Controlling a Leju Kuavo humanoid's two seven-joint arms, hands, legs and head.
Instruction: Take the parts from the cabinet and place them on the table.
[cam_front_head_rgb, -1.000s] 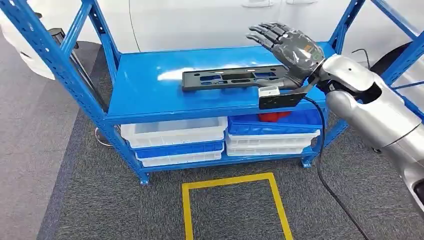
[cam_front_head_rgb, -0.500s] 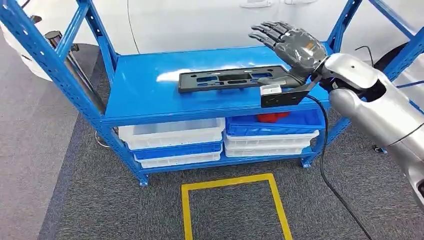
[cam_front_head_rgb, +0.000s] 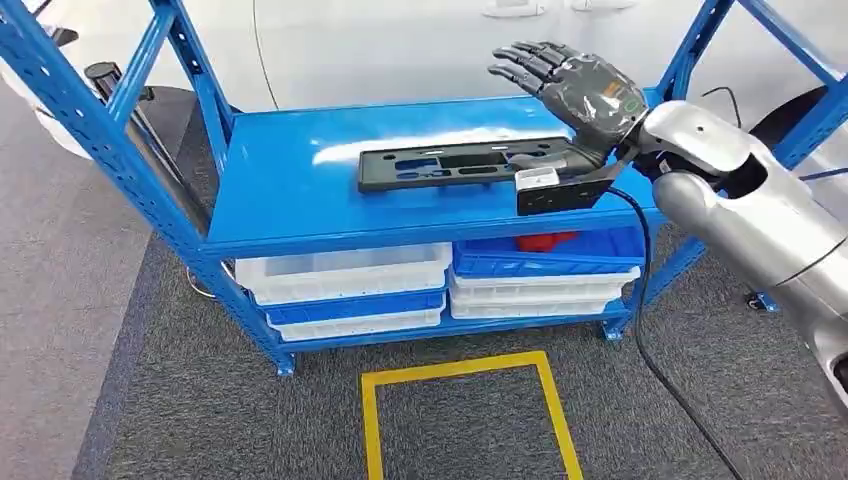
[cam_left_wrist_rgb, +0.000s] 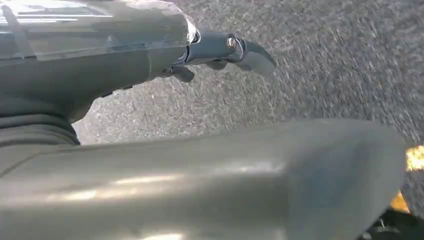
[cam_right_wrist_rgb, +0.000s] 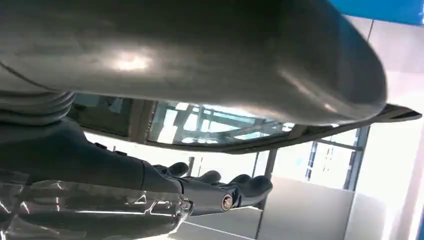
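Flat black slotted plastic part is lying ungrasped on the blue metal shelf; right hand, fingers spread and empty, is still hovering over its end, barely shifted.

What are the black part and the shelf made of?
Black part: likely moulded plastic, matte, with cut-out slots and no glare. Shelf: looks like painted steel, glossy blue, showing bright reflections and perforated uprights.

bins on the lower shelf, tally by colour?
White bins: 4 (e.g.)
Blue bins: 2 (e.g.)
Total: 6, in two stacks of three on the lower shelf; the right blue one holds something red.
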